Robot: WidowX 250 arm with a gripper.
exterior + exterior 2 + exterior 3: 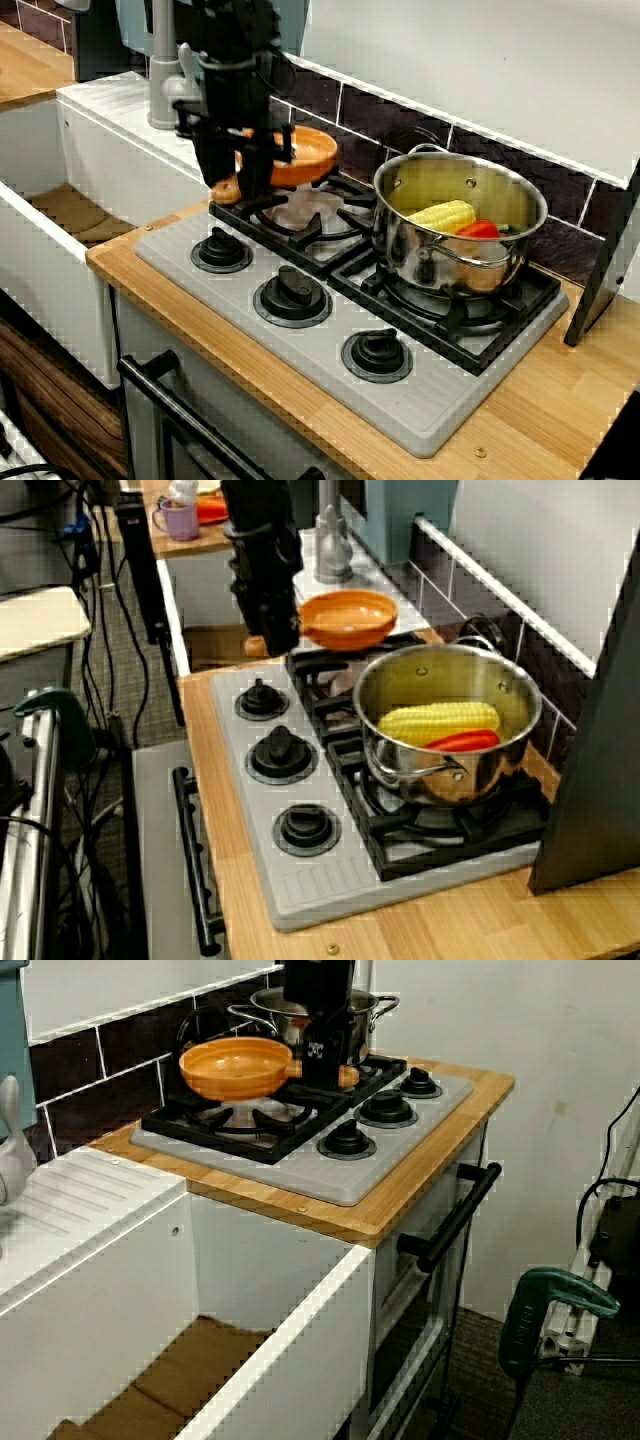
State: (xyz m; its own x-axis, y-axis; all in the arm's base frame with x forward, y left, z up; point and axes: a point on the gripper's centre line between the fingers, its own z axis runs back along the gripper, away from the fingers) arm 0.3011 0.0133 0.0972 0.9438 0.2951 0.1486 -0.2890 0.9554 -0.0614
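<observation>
The orange pan (pixel 305 150) is being held by its handle (pixel 226 189) in closed jaws, beside the pot (pixel 500 265); a level, steady hold is being called for, clear of the pot's rim.

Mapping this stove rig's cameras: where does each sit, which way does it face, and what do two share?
View from the front: high off the grey stove, at its corner farther from the white sink, facing the tiled wall; the black gripper holds the orange frying pan.
View from the pot end: above the steel pot, looking along the wooden counter toward the sink; gripper shows.
View from the sink end: above the sink, looking back at the stove; gripper shows.
The last two see pan, pot and gripper from opposite ends.
</observation>
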